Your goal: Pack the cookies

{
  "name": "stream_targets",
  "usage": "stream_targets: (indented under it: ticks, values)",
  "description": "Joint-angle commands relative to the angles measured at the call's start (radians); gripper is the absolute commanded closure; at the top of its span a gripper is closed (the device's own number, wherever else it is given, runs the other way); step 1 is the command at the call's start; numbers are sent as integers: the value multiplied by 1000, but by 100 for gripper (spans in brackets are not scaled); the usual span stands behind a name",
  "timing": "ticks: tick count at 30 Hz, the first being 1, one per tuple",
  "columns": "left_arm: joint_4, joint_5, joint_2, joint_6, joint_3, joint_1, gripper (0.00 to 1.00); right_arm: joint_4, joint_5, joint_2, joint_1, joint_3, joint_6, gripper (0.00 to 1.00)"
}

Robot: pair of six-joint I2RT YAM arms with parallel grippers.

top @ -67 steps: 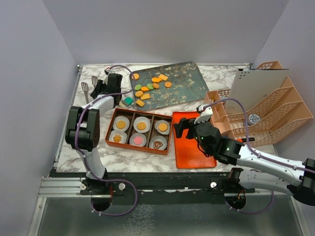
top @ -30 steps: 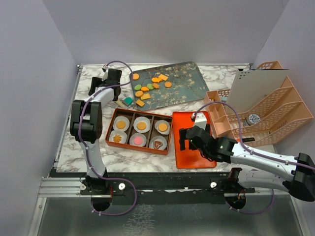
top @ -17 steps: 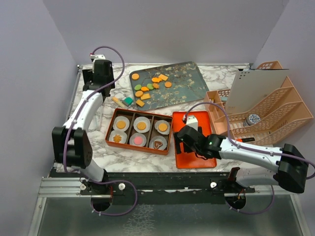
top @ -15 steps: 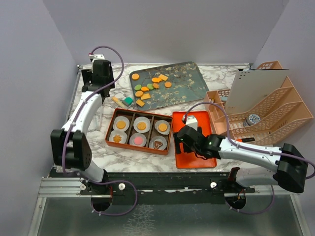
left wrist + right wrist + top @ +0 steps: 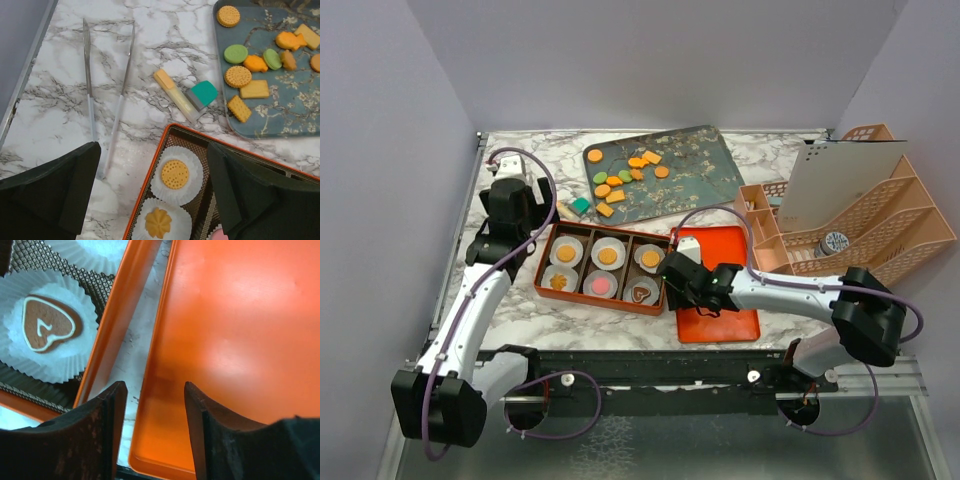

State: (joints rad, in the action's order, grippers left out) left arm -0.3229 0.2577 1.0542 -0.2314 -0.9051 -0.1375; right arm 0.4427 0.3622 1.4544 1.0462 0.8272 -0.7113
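Note:
Several orange and green cookies (image 5: 620,180) lie loose on the dark flowered tray (image 5: 695,175); they also show in the left wrist view (image 5: 238,76). The orange box (image 5: 541,273) holds paper cups, each with one cookie: a dotted round (image 5: 175,174), a flower (image 5: 158,223), a brown heart (image 5: 46,330). My left gripper (image 5: 520,215) (image 5: 152,150) hangs wide open above the box's far left corner, holding nothing. My right gripper (image 5: 678,272) (image 5: 154,390) is low, jaws apart on either side of the left rim of the orange lid (image 5: 240,330), not gripping it.
A pair of thin metal tongs lies on the marble at the far left. A yellow block (image 5: 175,92) and a teal block (image 5: 202,93) sit between tray and box. A peach file rack (image 5: 860,240) with a white board stands at the right. Grey walls enclose the table.
My left arm has swung back from the far left corner to the box's left end, jaws opening wider. My right gripper has slid left to the lid's left rim, jaws narrowing.

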Motion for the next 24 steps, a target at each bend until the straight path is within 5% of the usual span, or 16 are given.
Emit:
stream_targets:
  ticks: [1,17,24]
  values:
    - [32,-8,-56,-3,10,-52,4,-5,0,64,4,51,-65,48]
    - [39,4,-87,10,27,-161,4,-8,73,267,-10,128,-157,73]
    - [61,-108,-80,-23,38,-165,4,-38,95,148,-11,64,-190,100]
